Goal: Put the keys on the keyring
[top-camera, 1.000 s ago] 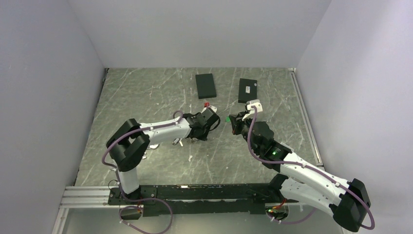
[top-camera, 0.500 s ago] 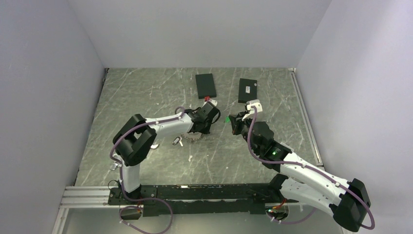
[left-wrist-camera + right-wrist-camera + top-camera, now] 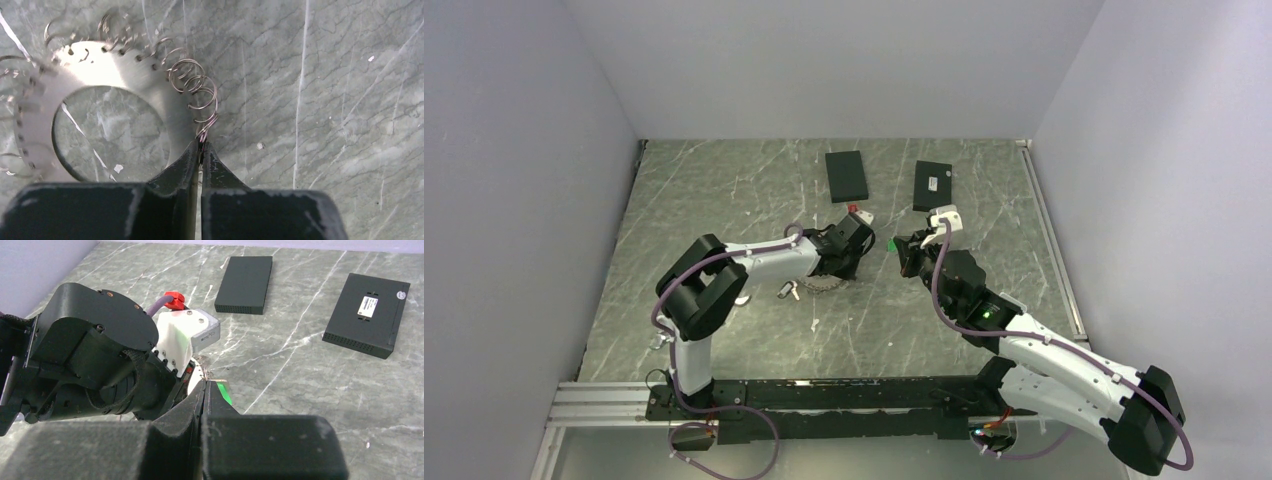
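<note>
Steel toothed keyring [image 3: 150, 85]: left fingers [image 3: 185, 161] pinch its wire loop [image 3: 204, 131]; right fingers [image 3: 190, 412] pressed together

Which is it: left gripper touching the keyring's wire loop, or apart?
Touching. The left wrist view shows the left gripper, nearly closed, pinching the lowest wire loop hanging off the keyring; no gap shows between them.

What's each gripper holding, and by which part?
Left gripper pinches the keyring by a wire loop on its outer edge. Right gripper is shut on a small green piece; which part cannot be told.
</note>
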You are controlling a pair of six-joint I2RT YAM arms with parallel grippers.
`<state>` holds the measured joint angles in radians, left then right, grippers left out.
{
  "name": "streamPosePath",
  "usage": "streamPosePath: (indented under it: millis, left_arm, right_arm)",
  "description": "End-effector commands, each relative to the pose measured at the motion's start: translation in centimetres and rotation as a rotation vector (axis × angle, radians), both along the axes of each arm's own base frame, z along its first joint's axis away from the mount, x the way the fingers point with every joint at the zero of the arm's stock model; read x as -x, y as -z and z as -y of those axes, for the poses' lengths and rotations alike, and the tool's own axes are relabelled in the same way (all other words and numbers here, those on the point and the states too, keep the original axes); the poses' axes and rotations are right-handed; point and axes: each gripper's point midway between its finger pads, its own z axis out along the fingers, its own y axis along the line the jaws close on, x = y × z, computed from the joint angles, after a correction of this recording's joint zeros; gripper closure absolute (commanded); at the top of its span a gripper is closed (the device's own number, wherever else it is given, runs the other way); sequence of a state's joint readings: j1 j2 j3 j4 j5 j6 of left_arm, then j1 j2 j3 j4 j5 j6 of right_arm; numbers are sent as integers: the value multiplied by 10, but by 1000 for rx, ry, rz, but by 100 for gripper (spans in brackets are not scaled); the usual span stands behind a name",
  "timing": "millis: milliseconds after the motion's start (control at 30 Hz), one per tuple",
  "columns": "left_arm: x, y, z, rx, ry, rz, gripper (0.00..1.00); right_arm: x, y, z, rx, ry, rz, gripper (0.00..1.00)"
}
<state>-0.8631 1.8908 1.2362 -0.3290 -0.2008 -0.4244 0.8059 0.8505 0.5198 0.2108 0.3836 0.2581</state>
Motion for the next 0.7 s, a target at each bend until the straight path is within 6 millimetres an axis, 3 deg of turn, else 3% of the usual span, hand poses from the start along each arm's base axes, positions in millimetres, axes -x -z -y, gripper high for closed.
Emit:
streamPosePath:
  millis: [0,167,367,433,500,667]
  left_arm:
    - [-6,-5,2,3,16,48,100]
    - [4,-21,-15,-48,37,64,100]
    - [39,-82,-25,83,185,109,99]
    - [54,-95,-27,121,265,110,82]
    - [66,-93,-35,106,300,77,68]
    - [97,-83,-48,119,300,-34,56]
  right_arm:
    - [0,-16,-2,-42,-2,43,100]
    - [0,-17,-1,-41,2,44,100]
    - [0,-15,-2,-44,-2,45,100]
    - [0,-16,-2,-45,0,46,100]
    - [-1,-16,-2,-43,1,45,100]
    - [0,-17,-3,-47,-6,46,100]
